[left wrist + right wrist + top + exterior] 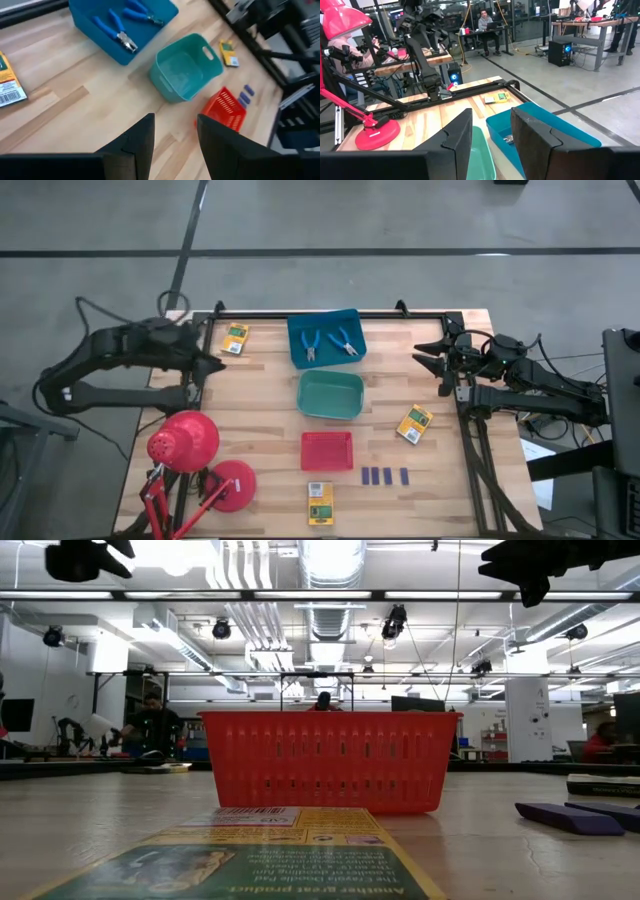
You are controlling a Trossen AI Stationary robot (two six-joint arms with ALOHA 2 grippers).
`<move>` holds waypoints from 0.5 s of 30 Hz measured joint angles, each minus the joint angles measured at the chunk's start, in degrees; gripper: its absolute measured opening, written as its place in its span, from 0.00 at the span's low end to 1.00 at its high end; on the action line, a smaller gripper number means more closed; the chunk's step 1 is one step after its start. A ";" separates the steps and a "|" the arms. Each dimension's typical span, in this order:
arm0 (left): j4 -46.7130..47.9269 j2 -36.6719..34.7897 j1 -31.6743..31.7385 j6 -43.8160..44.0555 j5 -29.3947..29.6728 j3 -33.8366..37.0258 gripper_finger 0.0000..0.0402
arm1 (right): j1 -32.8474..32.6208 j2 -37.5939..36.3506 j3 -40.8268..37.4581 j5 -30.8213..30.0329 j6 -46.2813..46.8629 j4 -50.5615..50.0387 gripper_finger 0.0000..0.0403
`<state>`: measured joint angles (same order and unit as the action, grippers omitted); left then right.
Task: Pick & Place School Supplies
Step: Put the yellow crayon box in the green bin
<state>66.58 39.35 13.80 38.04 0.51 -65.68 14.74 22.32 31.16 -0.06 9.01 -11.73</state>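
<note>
Two blue-handled tools [327, 343] lie in the blue tray [352, 320] at the far middle. One yellow-and-green box [236, 338] lies flat left of that tray, another [415, 423] toward the right, and a third [320, 502] at the near edge. Several dark purple blocks [385, 476] lie in a row right of the red tray [327, 450]. My left gripper [212, 352] [175, 122] hovers open over the far left of the table, near the first box. My right gripper [420, 353] [490, 112] hovers open at the far right. Neither has anything between its fingers.
A green tray [330, 393] stands between the blue and red trays. A red desk lamp [185, 442] with its round base [232, 485] fills the near left corner. A black frame rail [330, 313] runs along the far edge. People sit in the room beyond.
</note>
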 joint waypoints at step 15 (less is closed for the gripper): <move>-3.73 6.35 5.98 -6.12 0.93 0.23 0.38 | 0.00 0.00 0.00 0.00 0.01 0.00 0.32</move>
<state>62.85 45.70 19.78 31.93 1.45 -65.45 14.74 22.33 31.16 -0.07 9.02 -11.73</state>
